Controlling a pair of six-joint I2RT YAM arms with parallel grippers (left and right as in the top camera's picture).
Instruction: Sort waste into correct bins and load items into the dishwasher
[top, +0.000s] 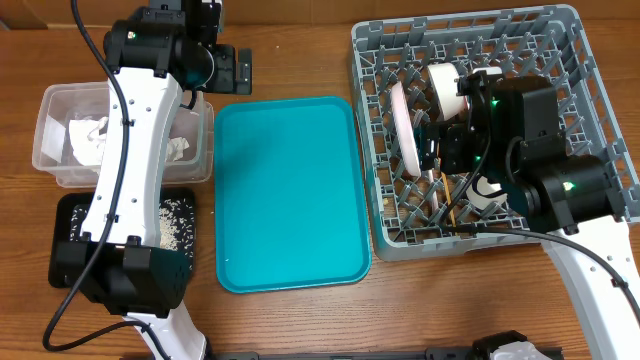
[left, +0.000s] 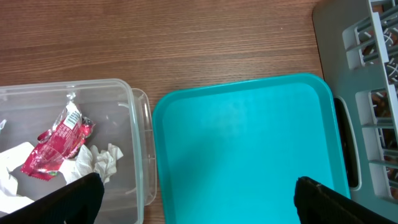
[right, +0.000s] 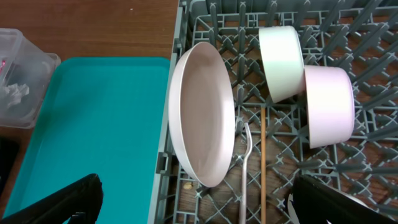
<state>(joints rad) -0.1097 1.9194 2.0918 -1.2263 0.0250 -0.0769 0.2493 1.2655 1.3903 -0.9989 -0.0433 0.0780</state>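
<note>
My left gripper (top: 243, 70) hangs open and empty above the wood between the clear tub (top: 52, 160) and the teal tray (top: 290, 195). The clear bin (left: 134, 112) holds a red wrapper (left: 56, 140) and crumpled napkins (left: 102, 158). White rice lies in the black tray (top: 68, 215). My right gripper (right: 193, 208) is open over the grey dish rack (top: 590, 90), holding nothing. A pink plate (right: 202, 115) stands on edge in the rack (right: 186, 37). Beside it are two bowls (right: 281, 53) (right: 328, 106), a fork (right: 244, 168) and a chopstick (right: 262, 162).
The teal tray (left: 249, 143) lies bare between the bins and the rack. A small beige crumb (right: 188, 185) sits on the rack floor below the plate. My left arm (top: 125, 160) crosses over the tub and the black tray.
</note>
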